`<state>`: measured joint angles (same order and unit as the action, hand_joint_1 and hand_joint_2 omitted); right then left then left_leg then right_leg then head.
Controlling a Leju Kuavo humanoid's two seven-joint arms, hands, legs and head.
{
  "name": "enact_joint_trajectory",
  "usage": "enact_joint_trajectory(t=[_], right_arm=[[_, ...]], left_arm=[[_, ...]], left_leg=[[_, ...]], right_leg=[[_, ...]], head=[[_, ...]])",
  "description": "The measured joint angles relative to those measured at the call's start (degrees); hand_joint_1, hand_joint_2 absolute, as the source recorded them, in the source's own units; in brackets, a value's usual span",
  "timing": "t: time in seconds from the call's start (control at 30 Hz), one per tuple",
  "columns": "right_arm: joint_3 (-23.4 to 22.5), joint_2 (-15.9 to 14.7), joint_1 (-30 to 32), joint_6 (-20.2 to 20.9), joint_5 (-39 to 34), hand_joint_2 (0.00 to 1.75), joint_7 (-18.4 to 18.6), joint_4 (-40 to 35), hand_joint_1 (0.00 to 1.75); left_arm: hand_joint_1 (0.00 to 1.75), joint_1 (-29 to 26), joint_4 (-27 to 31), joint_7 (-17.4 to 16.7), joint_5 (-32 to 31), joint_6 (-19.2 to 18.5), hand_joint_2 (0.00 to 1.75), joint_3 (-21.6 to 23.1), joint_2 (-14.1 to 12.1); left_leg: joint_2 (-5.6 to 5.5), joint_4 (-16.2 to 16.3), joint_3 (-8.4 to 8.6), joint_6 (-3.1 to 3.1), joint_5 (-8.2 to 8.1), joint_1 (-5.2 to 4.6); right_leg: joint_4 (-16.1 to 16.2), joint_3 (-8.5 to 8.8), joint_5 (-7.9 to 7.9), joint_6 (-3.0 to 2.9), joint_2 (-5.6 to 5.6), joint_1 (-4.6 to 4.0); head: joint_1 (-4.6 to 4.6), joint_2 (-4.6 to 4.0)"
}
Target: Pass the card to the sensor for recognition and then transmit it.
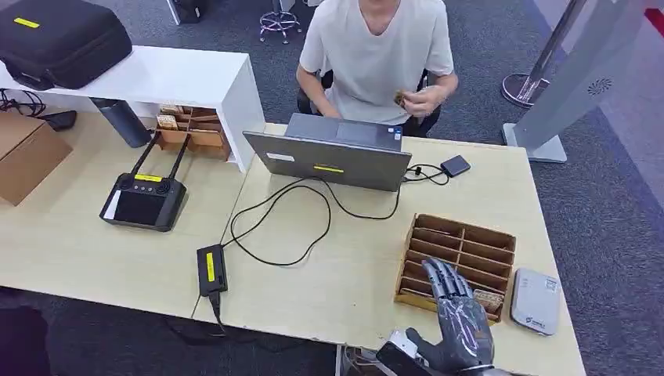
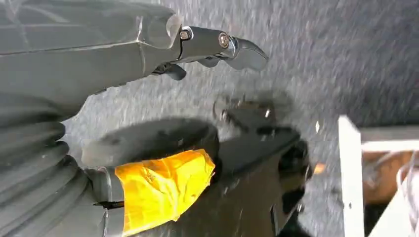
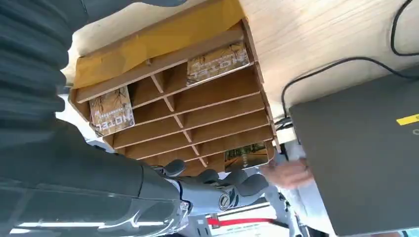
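1 right hand (image 1: 458, 313), fingers spread and empty, above the wooden card tray (image 1: 462, 235).

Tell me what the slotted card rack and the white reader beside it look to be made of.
Card rack: thin wood or fibreboard, matte brown, judging by its flat dividers and darker cut edges; cardboard cannot be ruled out. Reader: likely moulded plastic, smooth pale grey-white shell with rounded corners and a printed label. The right hand hovers over the rack.
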<state>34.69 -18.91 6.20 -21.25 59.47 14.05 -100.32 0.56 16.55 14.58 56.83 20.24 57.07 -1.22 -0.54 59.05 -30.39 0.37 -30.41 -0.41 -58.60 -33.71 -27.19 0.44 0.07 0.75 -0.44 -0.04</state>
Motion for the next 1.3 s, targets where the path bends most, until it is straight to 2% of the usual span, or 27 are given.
enact_joint_trajectory(t=[0.37, 0.4, 0.47, 0.53, 0.67, 0.73, 1.3], right_arm=[[-0.22, 0.78, -0.11, -0.20, 0.02, 1.75, 0.00, 1.44, 0.00], [-0.28, 0.81, -0.10, -0.32, 0.07, 1.75, 0.04, 1.49, 0.00], [-0.74, 0.81, 0.14, -1.31, 0.33, 1.75, 0.37, 1.66, 0.00], [-1.37, 0.79, 0.40, -2.05, 0.61, 1.75, 0.55, 1.83, 0.00], [-1.49, 0.89, 0.45, -2.34, 0.85, 1.75, -0.04, 2.75, 0.00], [-1.44, 1.36, 0.10, -2.21, 0.85, 1.75, -0.37, 3.37, 0.00], [0.13, 4.44, -3.18, -1.14, -2.01, 1.75, -5.14, 9.01, 0.00]], left_arm=[[0.00, 0.46, 0.00, 0.59, -0.30, 1.06, 1.75, 0.00, 0.20], [0.00, 0.48, 0.00, 1.60, -0.82, 2.32, 1.75, 0.00, 0.22], [0.00, 0.54, 0.00, 6.48, -2.25, 7.20, 1.75, 0.02, 0.48], [0.00, 0.87, 0.00, 7.89, -2.47, 8.52, 1.75, 0.02, 0.65], [0.00, 0.85, 0.18, 5.18, -2.77, 4.37, 1.75, 0.02, 0.66], [0.00, 0.84, 0.50, 4.41, -2.69, 3.60, 1.75, 0.02, 0.66], [0.00, 1.01, 2.10, 1.16, -5.11, 3.30, 1.75, 0.26, 0.13]], left_leg=[[0.00, 0.00, 0.00, 0.00, 0.00, 0.00], [0.00, 0.00, 0.01, 0.00, 0.00, 0.00], [-0.02, 0.00, 0.01, 0.00, 0.00, -0.01], [-0.01, 0.00, 0.01, 0.00, 0.00, -0.01], [0.07, 0.00, 0.02, 0.00, 0.00, 0.00], [0.06, 0.00, 0.01, 0.00, 0.00, 0.00], [0.06, 0.00, 0.01, 0.00, 0.00, 0.00]], right_leg=[[0.00, 0.00, 0.00, 0.00, 0.00, 0.00], [0.01, 0.00, 0.00, 0.00, 0.00, 0.00], [0.01, 0.00, 0.00, 0.00, -0.02, 0.00], [0.00, 0.01, 0.00, 0.00, -0.01, 0.01], [0.00, 0.01, 0.00, 0.00, 0.06, 0.00], [0.00, 0.01, 0.00, 0.00, 0.05, 0.00], [-0.01, 0.01, 0.00, 0.00, 0.05, 0.01]], head=[[0.02, 0.00], [0.02, 0.00], [0.02, 0.00], [0.02, 0.00], [0.00, 0.00], [0.02, 0.00], [0.02, 0.00]])
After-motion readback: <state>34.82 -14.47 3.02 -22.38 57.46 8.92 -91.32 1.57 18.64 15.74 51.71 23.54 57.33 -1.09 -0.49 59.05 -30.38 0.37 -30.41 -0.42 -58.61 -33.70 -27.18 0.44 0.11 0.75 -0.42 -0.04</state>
